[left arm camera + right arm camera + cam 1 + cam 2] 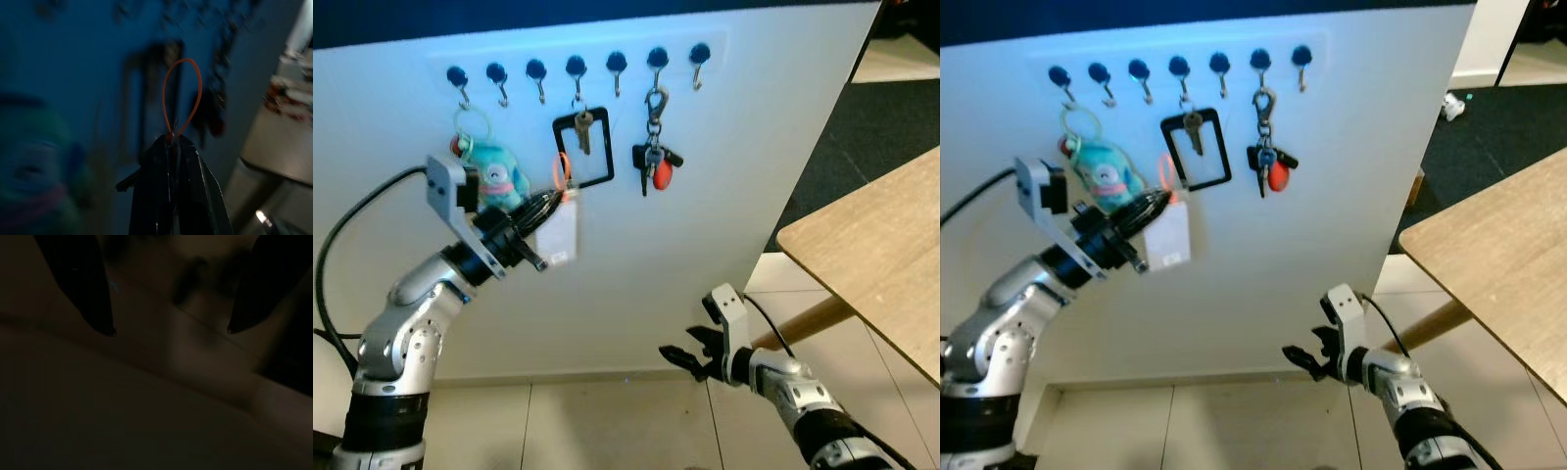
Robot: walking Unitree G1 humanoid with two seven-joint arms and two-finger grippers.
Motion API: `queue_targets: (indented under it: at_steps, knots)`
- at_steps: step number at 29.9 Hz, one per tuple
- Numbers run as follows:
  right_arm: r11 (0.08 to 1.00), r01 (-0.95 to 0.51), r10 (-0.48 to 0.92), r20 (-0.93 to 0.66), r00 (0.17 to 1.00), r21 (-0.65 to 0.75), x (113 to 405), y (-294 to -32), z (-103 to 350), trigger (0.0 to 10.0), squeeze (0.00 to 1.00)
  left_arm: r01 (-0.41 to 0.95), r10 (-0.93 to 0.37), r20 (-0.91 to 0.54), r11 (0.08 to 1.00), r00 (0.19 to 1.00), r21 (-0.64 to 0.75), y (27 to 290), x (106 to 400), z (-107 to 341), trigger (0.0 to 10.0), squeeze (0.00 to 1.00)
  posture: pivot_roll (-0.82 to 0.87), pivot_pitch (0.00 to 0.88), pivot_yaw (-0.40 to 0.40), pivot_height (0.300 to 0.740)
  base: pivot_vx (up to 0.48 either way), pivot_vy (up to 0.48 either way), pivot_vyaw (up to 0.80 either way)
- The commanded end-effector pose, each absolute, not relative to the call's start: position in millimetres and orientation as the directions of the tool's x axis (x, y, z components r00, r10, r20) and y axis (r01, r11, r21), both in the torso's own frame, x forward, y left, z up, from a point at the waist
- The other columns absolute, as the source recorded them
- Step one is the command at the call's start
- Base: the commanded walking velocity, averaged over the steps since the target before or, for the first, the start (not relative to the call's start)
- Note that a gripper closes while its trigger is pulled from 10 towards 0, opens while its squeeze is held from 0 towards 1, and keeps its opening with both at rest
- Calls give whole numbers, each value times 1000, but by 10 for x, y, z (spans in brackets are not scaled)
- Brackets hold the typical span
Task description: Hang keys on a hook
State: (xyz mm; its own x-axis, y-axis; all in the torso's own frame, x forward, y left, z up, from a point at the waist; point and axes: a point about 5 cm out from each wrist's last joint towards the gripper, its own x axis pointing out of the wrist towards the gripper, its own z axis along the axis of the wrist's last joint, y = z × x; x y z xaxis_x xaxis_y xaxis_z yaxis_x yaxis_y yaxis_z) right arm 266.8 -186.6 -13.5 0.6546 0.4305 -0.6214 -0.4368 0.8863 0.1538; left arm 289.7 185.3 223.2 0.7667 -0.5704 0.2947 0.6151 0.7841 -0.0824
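Left gripper (551, 201) mid-left of frame, fingers pinched on orange loop (182, 95) with white tag (558, 235), just below hook row (576, 69) on white board (724, 147), right gripper (680, 357) low centre, fingers spread wide, moving

No readable text, brand, number or sign anywhere. White tag (560, 235) on the orange loop (182, 95): a small dark mark near its lower edge, too small to read. Plush charm (495, 177), key bunch (655, 164) and hook rail (578, 67): unlettered as far as can be made out.
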Motion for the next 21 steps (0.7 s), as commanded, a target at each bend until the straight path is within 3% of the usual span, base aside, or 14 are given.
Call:
queue_targets:
  at_steps: [1,16,21]
  knots:
    - [916,-392,331,-714,617,87,2446,-1917,-366,10000,0,553,-508,311,830,804,-72,1970,2905,2241,10000,0,-57,82,68,740,0,0,0]
    - [958,-284,108,-885,452,-29,1747,-1957,-861,10000,0,408,-392,324,913,861,23,1997,2953,2399,10000,0,-49,77,61,740,0,0,0]
    - [944,-326,84,-908,411,-60,1633,-2000,-908,10000,0,399,-379,343,917,860,13,1986,2916,2425,10000,0,-47,73,65,740,0,0,0]
